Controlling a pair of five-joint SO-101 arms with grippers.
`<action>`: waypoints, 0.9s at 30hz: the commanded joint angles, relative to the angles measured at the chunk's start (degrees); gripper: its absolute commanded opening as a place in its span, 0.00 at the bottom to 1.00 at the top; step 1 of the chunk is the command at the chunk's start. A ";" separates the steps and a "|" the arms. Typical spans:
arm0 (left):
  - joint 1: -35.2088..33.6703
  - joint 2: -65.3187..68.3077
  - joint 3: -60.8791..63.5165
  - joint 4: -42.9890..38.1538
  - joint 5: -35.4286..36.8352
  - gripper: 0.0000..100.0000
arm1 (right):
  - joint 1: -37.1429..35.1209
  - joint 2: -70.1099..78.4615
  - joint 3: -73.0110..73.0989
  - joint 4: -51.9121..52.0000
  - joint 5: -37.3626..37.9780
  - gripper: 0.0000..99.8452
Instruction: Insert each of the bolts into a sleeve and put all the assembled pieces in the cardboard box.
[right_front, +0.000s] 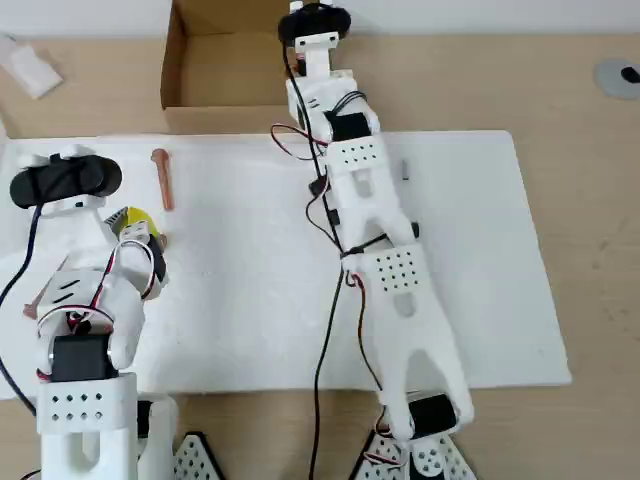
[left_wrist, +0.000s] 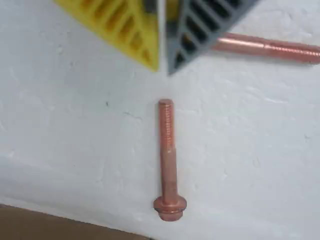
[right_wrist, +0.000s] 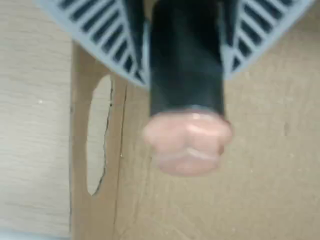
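1. Right wrist view: the right hand (right_wrist: 185, 60) is clenched on a black sleeve (right_wrist: 186, 55). A bolt head (right_wrist: 187, 142) protrudes from the sleeve's end.
2. The assembled piece hangs over the floor of the cardboard box (right_wrist: 150, 200).
3. High view: the box stands at the far side of the bench (right_front: 580, 200), touching the white mat (right_front: 250, 300).
4. Left wrist view: the left hand (left_wrist: 162, 62) is closed, tips together, grasping nothing.
5. One loose bolt (left_wrist: 167, 155) lies flat on the mat, apart from the tips. A second bolt (left_wrist: 270, 47) lies partly behind the grey finger (left_wrist: 200, 30).

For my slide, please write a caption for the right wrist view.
Right gripper holding a black cylindrical sleeve, copper bolt head protruding, above the brown cardboard box.
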 joint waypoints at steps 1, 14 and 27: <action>-0.88 -0.22 -0.44 -0.97 -0.18 0.00 | -0.84 -1.19 -4.35 0.09 2.37 0.13; -1.67 0.31 -2.55 -1.14 0.09 0.01 | -0.84 -1.54 -4.97 2.81 2.73 0.25; -2.46 34.42 -29.98 7.12 0.70 0.09 | -0.84 -8.48 -15.25 21.63 2.64 0.26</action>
